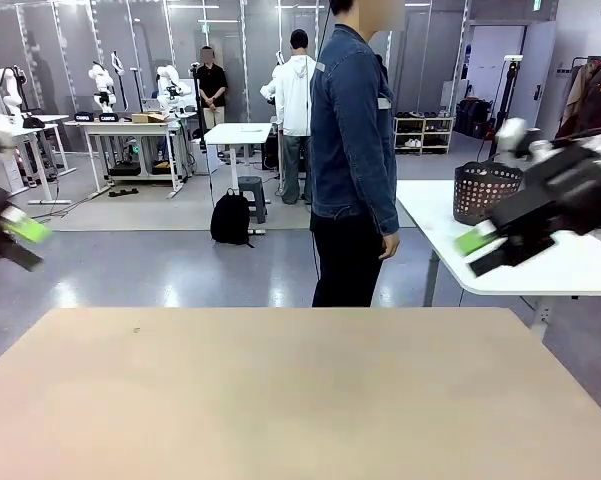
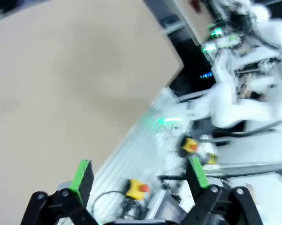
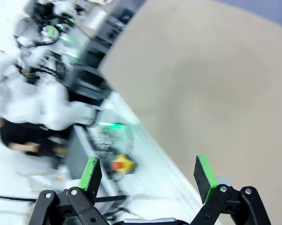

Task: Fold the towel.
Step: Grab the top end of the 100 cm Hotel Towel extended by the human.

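The big tan table (image 1: 300,400) is closest, and its top is flat and smooth. The left gripper (image 2: 140,174) hangs up by the table's left side. Its green pads are wide apart, with nothing between them. The right gripper (image 3: 147,174) hangs by the right side, wide open too and holding nothing. A person (image 1: 352,150) in a blue jacket stands past the far edge, turned away. Where the towel is, I cannot tell. I think a towel is soft, light and floppy, and it will not break. It would likely sag if pinched in the middle, so each gripper should take one corner along the same edge.
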